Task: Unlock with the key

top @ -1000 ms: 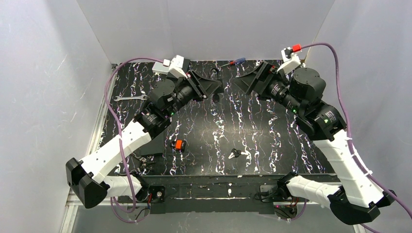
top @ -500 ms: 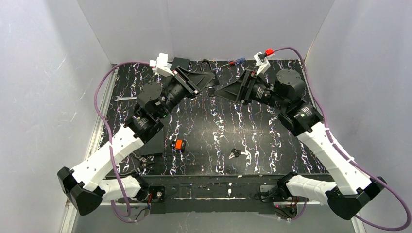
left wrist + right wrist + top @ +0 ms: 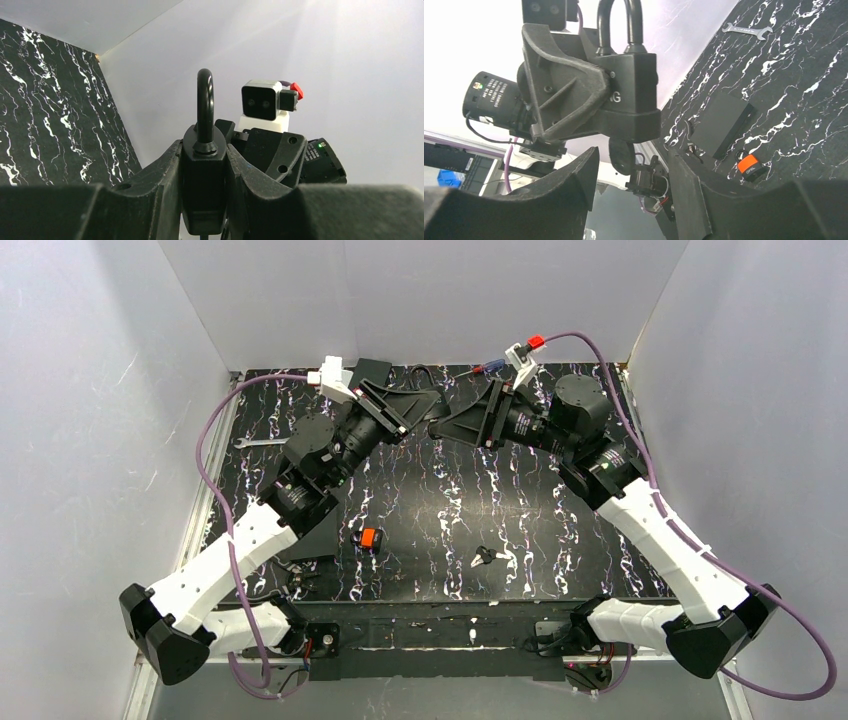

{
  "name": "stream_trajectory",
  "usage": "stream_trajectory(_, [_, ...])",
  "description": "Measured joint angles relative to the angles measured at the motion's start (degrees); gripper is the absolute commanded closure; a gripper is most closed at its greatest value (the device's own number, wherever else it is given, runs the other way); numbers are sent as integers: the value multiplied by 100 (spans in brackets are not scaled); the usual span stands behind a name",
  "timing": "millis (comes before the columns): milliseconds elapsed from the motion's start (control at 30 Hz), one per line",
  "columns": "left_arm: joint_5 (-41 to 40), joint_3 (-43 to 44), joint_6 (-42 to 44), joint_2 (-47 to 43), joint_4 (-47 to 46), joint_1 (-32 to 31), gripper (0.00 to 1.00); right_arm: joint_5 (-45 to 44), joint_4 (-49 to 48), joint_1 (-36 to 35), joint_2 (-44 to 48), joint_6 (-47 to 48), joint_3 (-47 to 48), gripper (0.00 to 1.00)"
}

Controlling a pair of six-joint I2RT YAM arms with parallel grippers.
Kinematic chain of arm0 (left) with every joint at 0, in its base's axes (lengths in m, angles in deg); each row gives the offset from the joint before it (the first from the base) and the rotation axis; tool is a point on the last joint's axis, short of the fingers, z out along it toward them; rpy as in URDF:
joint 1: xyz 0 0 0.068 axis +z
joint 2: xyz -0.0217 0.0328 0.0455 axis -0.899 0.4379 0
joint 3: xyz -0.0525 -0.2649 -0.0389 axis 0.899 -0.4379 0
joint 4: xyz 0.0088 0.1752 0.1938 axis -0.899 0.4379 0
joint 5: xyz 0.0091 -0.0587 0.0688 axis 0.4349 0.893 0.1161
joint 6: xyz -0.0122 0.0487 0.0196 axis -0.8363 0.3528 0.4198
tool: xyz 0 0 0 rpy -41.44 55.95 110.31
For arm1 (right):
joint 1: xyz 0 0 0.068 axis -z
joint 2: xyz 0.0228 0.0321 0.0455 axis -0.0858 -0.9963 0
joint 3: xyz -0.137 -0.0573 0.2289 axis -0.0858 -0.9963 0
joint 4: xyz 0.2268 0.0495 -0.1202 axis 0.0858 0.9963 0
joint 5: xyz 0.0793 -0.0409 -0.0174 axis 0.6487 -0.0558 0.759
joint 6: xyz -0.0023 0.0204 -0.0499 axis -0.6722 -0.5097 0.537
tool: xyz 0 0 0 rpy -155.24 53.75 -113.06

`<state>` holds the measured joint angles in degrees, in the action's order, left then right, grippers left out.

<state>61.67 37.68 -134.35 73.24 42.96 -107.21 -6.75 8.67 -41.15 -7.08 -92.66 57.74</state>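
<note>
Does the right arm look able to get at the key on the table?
Probably yes: the key lies bare near the front, nothing over it. But the right gripper is up by the padlock in the left gripper.

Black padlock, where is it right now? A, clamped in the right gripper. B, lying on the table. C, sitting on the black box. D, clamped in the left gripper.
D: the left wrist view shows the black padlock squeezed between the two sides of the left gripper, with its shackle pointing up.
</note>
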Motion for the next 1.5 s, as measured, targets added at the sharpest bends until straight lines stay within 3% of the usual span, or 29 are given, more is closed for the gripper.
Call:
stream_trajectory(200, [-92, -120, -63, 0, -44, 0, 100, 94, -133, -31, -70, -74, 76, 50])
stream_trajectory(500, [-208, -153, -68, 39, -63, 0, 100, 101, -122, -72, -179, -116, 90, 54])
stream_trajectory(700, [-216, -164, -68, 50, -90, 0, 100, 57, -66, -94, -192, -103, 90, 65])
stream_trajectory(1000, [-273, -339, -63, 57, -160, 22, 100, -57, 136, -105, -337, -42, 109, 69])
stream_trajectory(1333, [-262, -339, -44, 61, -210, 31, 100, -140, 299, -120, -348, 26, 216, 99])
stream_trajectory(1500, [-240, -363, -24, 61, -232, 31, 100, -251, 632, -149, -380, 153, 396, 99])
